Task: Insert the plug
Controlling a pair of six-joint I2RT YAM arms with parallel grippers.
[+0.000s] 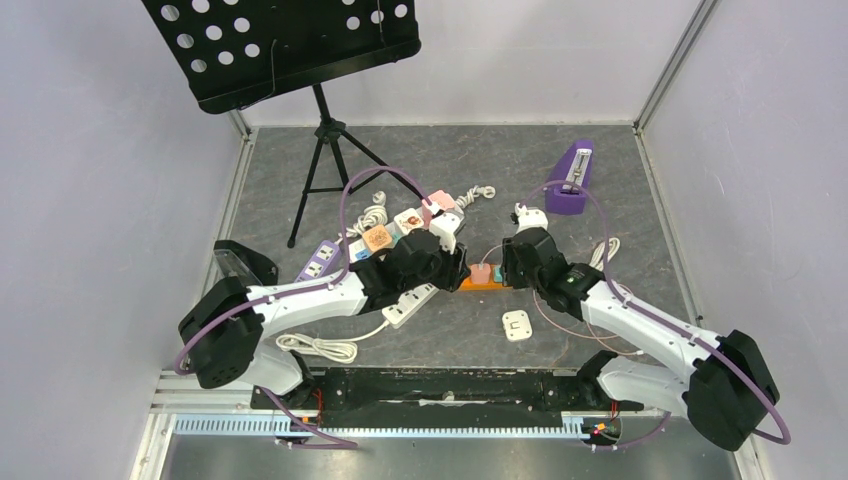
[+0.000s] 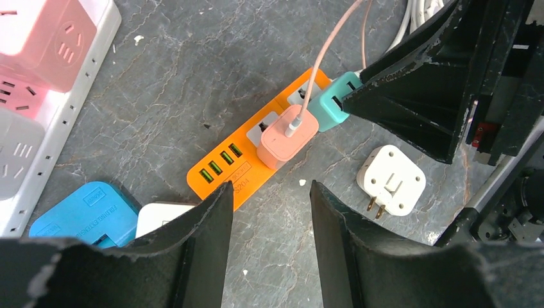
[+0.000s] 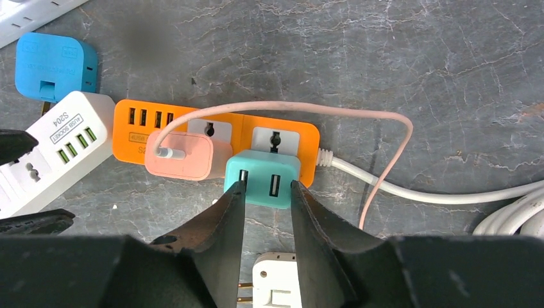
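An orange power strip (image 2: 224, 170) (image 3: 138, 131) lies flat between the two arms (image 1: 490, 283). A pink plug (image 2: 285, 138) (image 3: 183, 157) with a pink cable stands in one socket. A teal plug (image 2: 330, 102) (image 3: 263, 165) with two USB ports stands at the socket beside it. My right gripper (image 3: 267, 184) (image 1: 508, 262) has its jaws a narrow gap apart. Its tips lie over the teal plug's face, inside the plug's outline, with nothing between them. My left gripper (image 2: 271, 189) (image 1: 455, 265) hovers open at the strip's USB end, holding nothing.
A loose white adapter (image 2: 391, 179) (image 1: 517, 324) lies prongs out under my right wrist. A blue adapter (image 2: 83, 212) and white strips (image 3: 58, 144) crowd the left. The orange strip's white cord (image 3: 410, 189) runs right. A music stand (image 1: 325, 150) and a purple device (image 1: 570, 178) stand behind.
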